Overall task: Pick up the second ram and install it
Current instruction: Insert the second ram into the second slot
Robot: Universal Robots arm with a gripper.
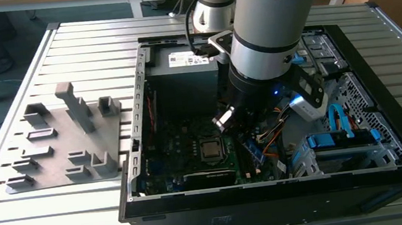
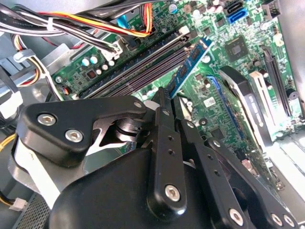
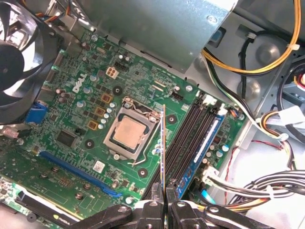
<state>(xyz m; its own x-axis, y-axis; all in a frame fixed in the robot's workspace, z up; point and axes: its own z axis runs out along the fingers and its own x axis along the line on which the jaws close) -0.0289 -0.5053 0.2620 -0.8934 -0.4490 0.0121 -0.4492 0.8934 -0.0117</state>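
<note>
In the first wrist view my gripper [image 3: 166, 201] is shut on the second ram [image 3: 163, 143], a thin stick seen edge-on. It hangs over the motherboard [image 3: 76, 119], between the CPU socket [image 3: 131, 133] and the dark memory slots [image 3: 188, 138]. In the second wrist view the blue-green stick [image 2: 190, 67] runs out from the closed fingertips [image 2: 164, 102], just beside the slots [image 2: 138, 71] and at a clear angle to them. The exterior view shows the arm reaching down into the open computer case, with the gripper [image 1: 226, 122] low over the board.
Another blue stick [image 3: 207, 145] sits in the slot nearest the cable bundle [image 3: 267, 67]. A black fan [image 3: 19, 62] lies beyond the socket. The case wall [image 1: 139, 124] rings the work area, with blue cables [image 1: 340, 120] at the exterior view's right and the grey holder [image 1: 69, 137] at its left.
</note>
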